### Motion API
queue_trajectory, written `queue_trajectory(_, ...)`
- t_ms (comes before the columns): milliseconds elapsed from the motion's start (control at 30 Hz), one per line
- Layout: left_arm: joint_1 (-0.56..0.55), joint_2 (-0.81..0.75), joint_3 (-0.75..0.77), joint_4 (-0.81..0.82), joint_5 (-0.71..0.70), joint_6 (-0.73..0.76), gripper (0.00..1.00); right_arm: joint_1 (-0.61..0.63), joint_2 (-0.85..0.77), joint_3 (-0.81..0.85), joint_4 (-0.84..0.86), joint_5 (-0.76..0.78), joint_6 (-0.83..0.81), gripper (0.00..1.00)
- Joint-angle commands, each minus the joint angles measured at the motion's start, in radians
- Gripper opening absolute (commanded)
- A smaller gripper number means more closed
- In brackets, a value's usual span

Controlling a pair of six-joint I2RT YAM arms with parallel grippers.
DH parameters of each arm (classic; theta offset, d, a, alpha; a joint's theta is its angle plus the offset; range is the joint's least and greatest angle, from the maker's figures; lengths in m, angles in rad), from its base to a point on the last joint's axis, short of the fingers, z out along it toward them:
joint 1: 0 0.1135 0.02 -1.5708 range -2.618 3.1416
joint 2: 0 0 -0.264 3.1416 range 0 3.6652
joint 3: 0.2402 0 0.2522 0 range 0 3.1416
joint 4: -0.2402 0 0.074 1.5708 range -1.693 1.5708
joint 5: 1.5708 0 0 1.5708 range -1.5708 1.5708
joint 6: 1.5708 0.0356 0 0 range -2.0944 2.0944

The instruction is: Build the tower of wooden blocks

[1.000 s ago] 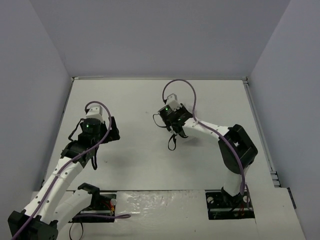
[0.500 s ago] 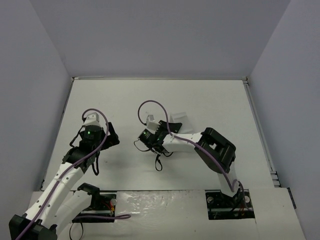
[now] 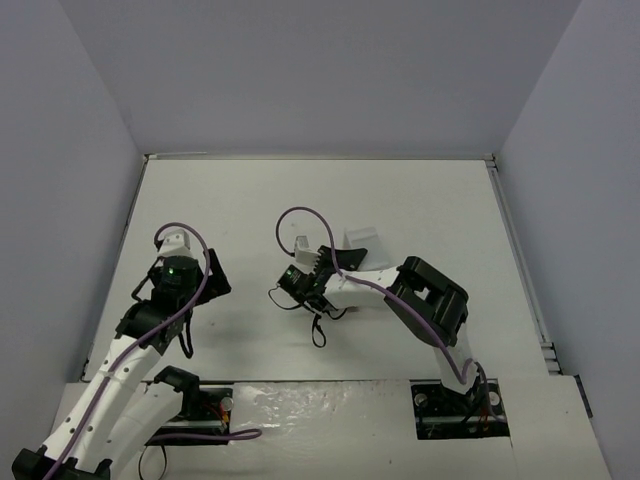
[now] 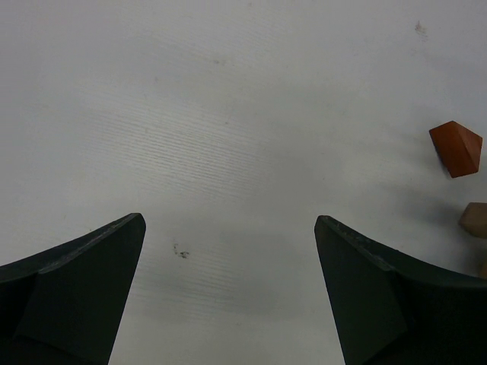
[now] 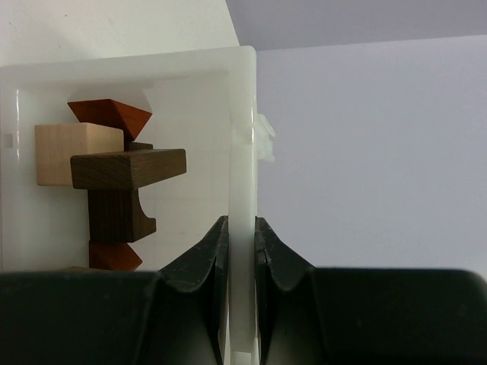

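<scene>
White table point(image 3: 420, 200), grey walls point(image 3: 300, 70). We see right gripper point(image 5: 241, 228) clamped on the tray point(image 5: 190, 68) wall, left gripper point(image 4: 228, 228) spread, empty. Thin wall may slip, spilling wood blocks point(image 5: 125, 167).

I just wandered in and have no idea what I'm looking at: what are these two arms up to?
The right claw is clamped on the rim of a white plastic tray that holds several wood blocks, red-brown, pale and dark brown. The left claw hangs wide open over the table, holding nothing. A red-brown block and a tan block lie loose off to one side of it.
</scene>
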State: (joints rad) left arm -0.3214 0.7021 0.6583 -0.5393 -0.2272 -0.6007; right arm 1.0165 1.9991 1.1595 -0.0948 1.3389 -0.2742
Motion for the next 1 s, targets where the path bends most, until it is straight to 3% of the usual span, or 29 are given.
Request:
queue_trajectory(0, -0.007, -0.014, 0.076, 0.011, -0.075, 0.084, 0.93, 0.035, -0.012, 0.061, 0.009, 0.112, -0.026, 0.00)
queue_trajectory(133, -0.007, -0.020, 0.058, 0.017, -0.085, 0.084, 0.93, 0.053, -0.005, 0.071, 0.007, 0.128, -0.043, 0.00)
queue_trajectory(300, -0.007, -0.026, 0.047, 0.030, -0.067, 0.076, 0.93, -0.026, -0.042, 0.012, 0.012, 0.164, -0.014, 0.00)
queue_trajectory(700, -0.005, -0.025, 0.047, 0.051, -0.069, 0.076, 0.93, 0.063, 0.057, 0.148, 0.007, 0.186, -0.121, 0.00)
queue_trajectory(867, -0.005, -0.031, 0.045, 0.047, -0.070, 0.074, 0.93, -0.027, -0.024, 0.074, 0.013, 0.171, -0.078, 0.00)
queue_trajectory(967, -0.005, -0.025, 0.045, 0.055, -0.069, 0.074, 0.93, 0.019, 0.014, 0.123, 0.006, 0.188, -0.130, 0.00)
